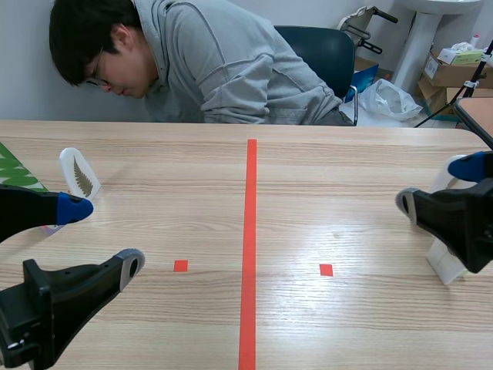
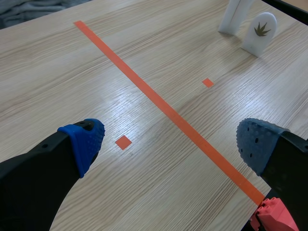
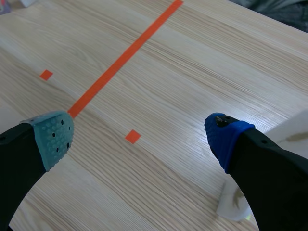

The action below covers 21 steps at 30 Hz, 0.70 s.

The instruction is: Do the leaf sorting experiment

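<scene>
A white arched card with a fern-like leaf (image 1: 78, 173) stands at the table's left, just beyond my left gripper (image 1: 104, 235), which is open and holds nothing. In the left wrist view that gripper (image 2: 171, 142) hangs over bare wood, and far ahead stands a second white card with a palmate leaf (image 2: 260, 32) next to a white upright stand (image 2: 234, 17). My right gripper (image 1: 437, 185) is open and empty at the right edge, in front of a white stand (image 1: 447, 262). In the right wrist view the gripper (image 3: 138, 138) is over the table, with a white piece (image 3: 236, 202) beside its blue-padded finger.
A person (image 1: 223, 65) leans over the table's far edge with head down. A green leaf sheet (image 1: 15, 169) lies at the far left. A red tape line (image 1: 249, 247) splits the table. Boxes and a bag (image 1: 389, 96) stand on the floor behind.
</scene>
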Tool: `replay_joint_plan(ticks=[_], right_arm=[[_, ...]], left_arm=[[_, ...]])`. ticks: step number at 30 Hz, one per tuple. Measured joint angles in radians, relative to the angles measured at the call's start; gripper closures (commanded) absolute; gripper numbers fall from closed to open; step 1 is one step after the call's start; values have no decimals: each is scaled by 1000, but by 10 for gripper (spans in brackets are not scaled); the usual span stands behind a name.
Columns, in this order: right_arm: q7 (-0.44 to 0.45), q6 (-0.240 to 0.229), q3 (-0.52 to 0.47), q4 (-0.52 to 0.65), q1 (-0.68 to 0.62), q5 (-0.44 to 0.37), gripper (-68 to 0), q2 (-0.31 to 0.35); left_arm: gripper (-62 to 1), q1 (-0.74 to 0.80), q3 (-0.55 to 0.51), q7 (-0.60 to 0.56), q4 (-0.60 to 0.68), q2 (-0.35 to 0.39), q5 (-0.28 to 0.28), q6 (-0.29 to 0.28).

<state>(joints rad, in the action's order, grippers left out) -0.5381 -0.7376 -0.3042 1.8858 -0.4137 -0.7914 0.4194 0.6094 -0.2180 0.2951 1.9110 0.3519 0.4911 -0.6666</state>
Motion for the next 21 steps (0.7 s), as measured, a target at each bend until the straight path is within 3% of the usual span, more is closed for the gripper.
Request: replay_joint_plan(ticks=[7,12,21], right_arm=[[-13,0,37,40,-38,-2,-556,60],[-14,0,37,40,-96,-2,-556,60],[-13,0,94,40,-103,23,-556,60]], left_arm=[[-587,0,0,0,0,0,35,0],[-587,0,0,0,0,0,75,0],[-587,0,0,0,0,0,83,0]])
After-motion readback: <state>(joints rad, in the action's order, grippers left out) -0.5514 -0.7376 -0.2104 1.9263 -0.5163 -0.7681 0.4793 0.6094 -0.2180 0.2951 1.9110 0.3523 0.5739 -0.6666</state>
